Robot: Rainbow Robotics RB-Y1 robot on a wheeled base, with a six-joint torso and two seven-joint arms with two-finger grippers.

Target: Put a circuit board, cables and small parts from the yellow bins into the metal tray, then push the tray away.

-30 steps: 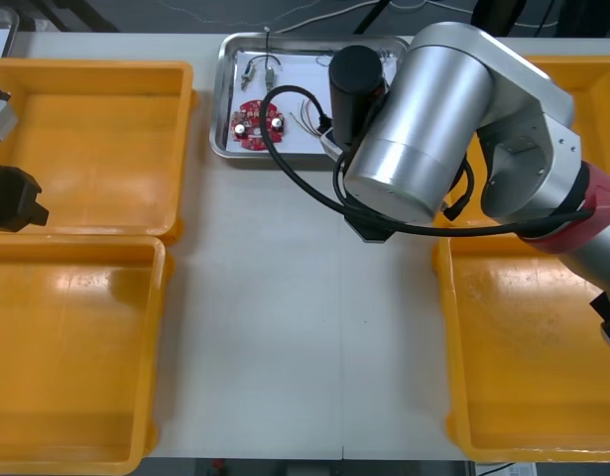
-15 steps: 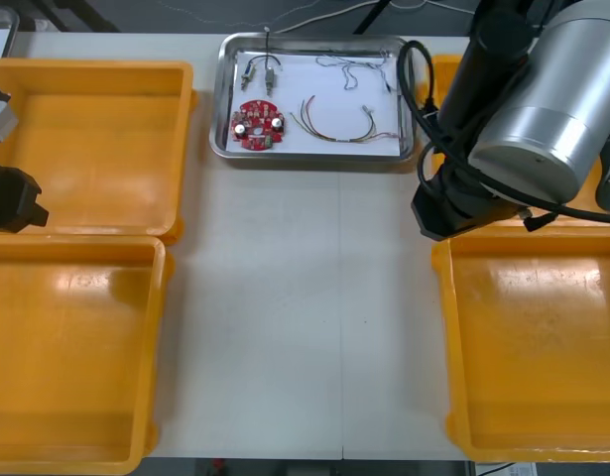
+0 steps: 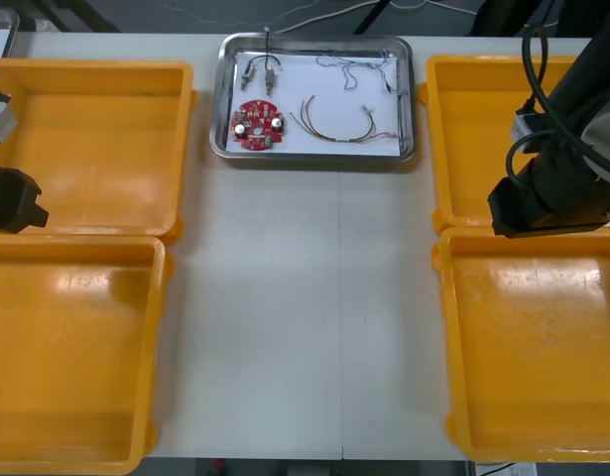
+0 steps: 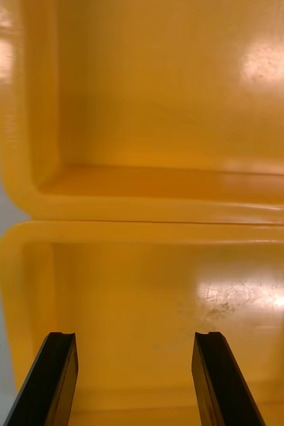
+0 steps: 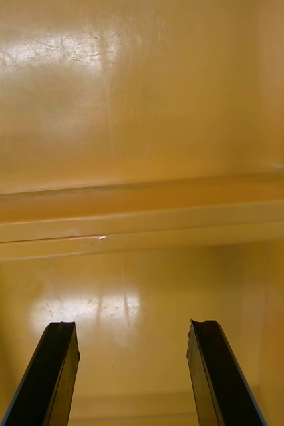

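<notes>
The metal tray (image 3: 225, 109) lies at the table's far middle, white inside. In it are a round red circuit board (image 3: 258, 126), a red and yellow cable (image 3: 334, 125), a thin cable (image 3: 354, 65) at the back right, and small metal parts (image 3: 259, 68) at the back left. My right gripper (image 4: 133, 373) is open over the seam between the two right yellow bins (image 4: 148, 213), nothing between its fingers; its arm (image 3: 562, 169) shows at the right edge. My left gripper (image 5: 132, 369) is open over the left bins' shared rims (image 5: 142, 226); that arm (image 3: 7, 193) sits at the left edge.
Two yellow bins stand on the left, far (image 3: 91, 69) and near (image 3: 76, 253), and two on the right, far (image 3: 438, 139) and near (image 3: 453, 347); their floors look bare. Light table (image 3: 295, 317) lies open between them.
My right arm swung away from the tray to the right, uncovering the tray's right half, and now hangs over the right bins. The left arm has not moved.
</notes>
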